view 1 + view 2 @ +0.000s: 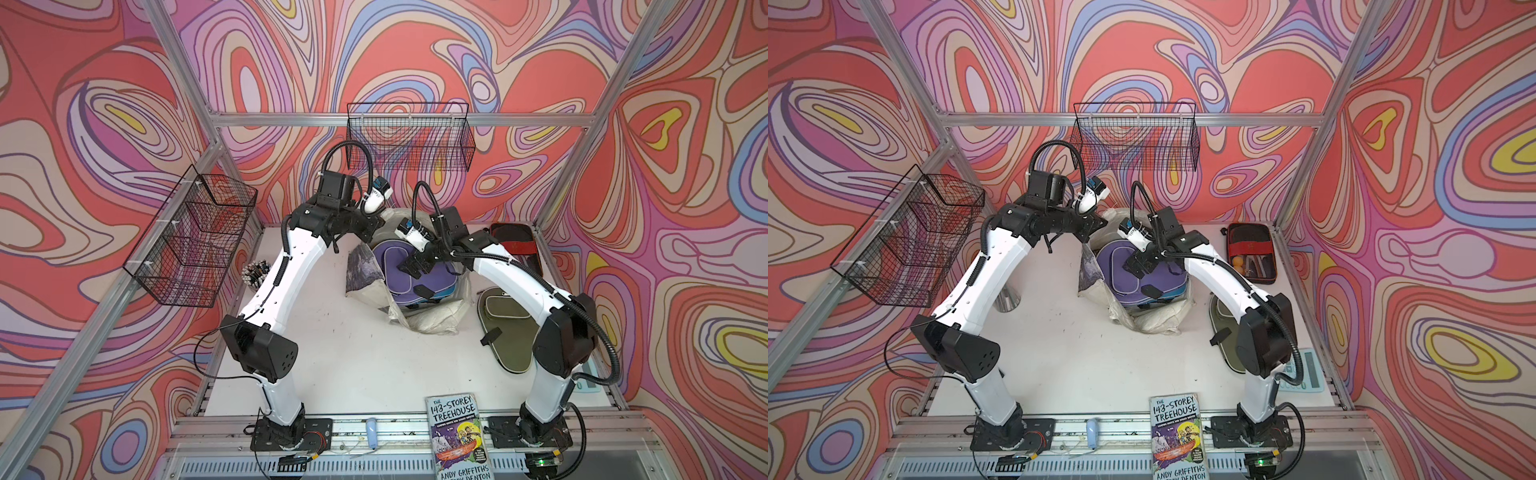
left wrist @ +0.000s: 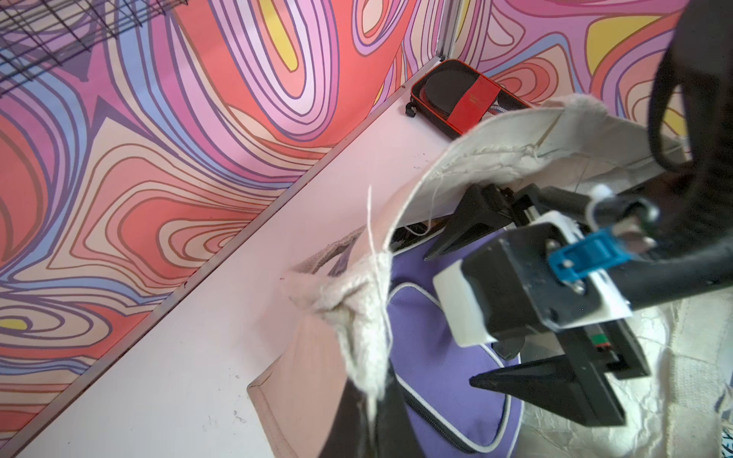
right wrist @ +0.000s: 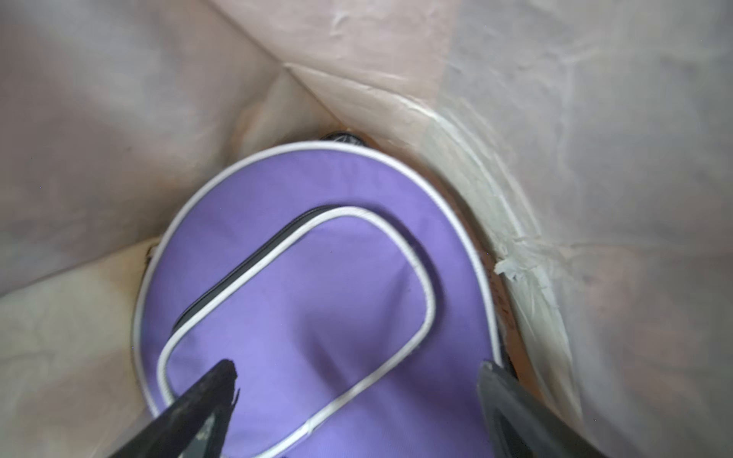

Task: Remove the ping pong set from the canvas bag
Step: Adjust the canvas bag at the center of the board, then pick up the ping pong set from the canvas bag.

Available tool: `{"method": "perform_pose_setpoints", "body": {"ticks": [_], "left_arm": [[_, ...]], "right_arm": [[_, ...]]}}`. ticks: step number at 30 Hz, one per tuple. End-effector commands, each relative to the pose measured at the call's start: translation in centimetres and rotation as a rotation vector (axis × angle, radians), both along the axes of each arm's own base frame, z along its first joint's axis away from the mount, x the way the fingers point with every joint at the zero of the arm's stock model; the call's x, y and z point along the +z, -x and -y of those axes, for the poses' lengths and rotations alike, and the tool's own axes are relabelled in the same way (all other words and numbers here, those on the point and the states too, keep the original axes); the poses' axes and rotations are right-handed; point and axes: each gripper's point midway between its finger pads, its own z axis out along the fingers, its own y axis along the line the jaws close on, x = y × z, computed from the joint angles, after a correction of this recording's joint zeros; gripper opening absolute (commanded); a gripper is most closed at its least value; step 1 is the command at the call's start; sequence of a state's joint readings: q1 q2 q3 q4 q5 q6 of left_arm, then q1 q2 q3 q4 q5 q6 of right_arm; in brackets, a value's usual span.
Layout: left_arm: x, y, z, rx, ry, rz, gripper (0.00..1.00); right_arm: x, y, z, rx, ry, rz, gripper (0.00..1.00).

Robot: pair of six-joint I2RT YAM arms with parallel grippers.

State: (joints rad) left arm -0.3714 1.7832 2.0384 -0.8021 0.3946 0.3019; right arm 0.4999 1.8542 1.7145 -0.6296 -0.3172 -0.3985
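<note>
The canvas bag [image 1: 432,320] slumps at the table's middle with its mouth up. A purple paddle cover [image 1: 390,270] of the ping pong set lies in the bag's mouth. My left gripper [image 2: 373,420] is shut on the bag's cream rim [image 2: 357,317] at the back and holds it up. Just above the purple cover [image 3: 317,277], my right gripper [image 3: 357,376] hangs open inside the bag, one finger on each side of the cover's pocket. An olive cover [image 1: 507,328] lies on the table right of the bag. A black-edged case [image 1: 1252,253] with a red band lies at the back right.
A paperback book [image 1: 457,436] lies at the front edge and a pale blue calculator [image 1: 1304,374] at the front right. Black wire baskets hang on the left wall [image 1: 195,237] and the back wall [image 1: 409,137]. A cup of pens [image 1: 255,272] stands behind my left arm.
</note>
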Motion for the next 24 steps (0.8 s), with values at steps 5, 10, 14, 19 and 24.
{"method": "perform_pose_setpoints", "body": {"ticks": [5, 10, 14, 19, 24], "left_arm": [[10.6, 1.7, 2.4, -0.159, 0.210, 0.313, 0.00], [10.6, 2.2, 3.0, -0.205, 0.234, 0.314, 0.00], [10.3, 2.5, 3.3, -0.231, 0.245, 0.309, 0.00], [10.1, 2.6, 3.4, -0.243, 0.246, 0.306, 0.00], [9.9, 2.5, 3.4, -0.241, 0.245, 0.304, 0.00]], "right_arm": [[-1.4, -4.7, 2.2, -0.112, -0.144, -0.058, 0.98], [-3.1, -4.8, 1.4, -0.063, -0.143, -0.122, 0.98], [-4.6, -3.8, 0.6, 0.016, -0.153, -0.209, 0.98], [-6.2, -2.5, 0.2, 0.075, -0.150, -0.308, 0.98], [-6.2, -1.5, 0.2, 0.110, -0.149, -0.347, 0.92]]}}
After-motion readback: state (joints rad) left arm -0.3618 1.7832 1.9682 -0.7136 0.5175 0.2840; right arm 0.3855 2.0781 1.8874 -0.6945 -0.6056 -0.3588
